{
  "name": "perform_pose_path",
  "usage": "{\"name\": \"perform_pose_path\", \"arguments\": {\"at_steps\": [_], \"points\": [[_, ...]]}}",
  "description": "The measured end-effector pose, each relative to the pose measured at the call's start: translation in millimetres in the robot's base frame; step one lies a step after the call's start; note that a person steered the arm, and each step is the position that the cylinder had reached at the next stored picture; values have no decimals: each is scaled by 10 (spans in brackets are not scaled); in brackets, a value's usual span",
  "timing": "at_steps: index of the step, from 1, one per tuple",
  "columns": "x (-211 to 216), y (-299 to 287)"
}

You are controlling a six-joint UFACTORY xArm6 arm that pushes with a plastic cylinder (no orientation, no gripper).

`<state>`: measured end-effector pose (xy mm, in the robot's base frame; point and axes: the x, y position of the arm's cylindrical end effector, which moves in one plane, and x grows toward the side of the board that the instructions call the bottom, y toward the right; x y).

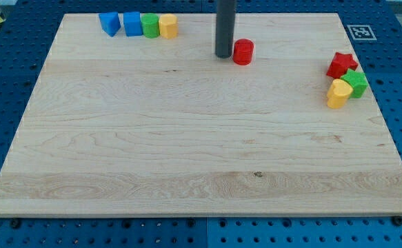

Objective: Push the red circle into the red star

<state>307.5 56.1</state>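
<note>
The red circle [243, 52] stands on the wooden board near the view's top, a little right of centre. My tip [223, 55] is right beside it on its left, touching or almost touching. The red star [341, 65] lies far off at the view's right edge of the board, with a green star [356, 83] and a yellow heart-shaped block [338, 93] pressed against it just below.
A row of blocks sits at the view's top left: a blue triangular block [109, 23], a blue cube [132, 23], a green block [149, 25] and a yellow block [167, 26]. A printed marker [360, 32] is at the board's top right corner.
</note>
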Motion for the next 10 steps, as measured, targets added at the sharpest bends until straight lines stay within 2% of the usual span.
{"name": "perform_pose_path", "arguments": {"at_steps": [2,4,6,7,8,9,10], "points": [[301,1069],[122,1165],[242,981],[395,1088],[417,1265],[362,1187],[-200,916]]}}
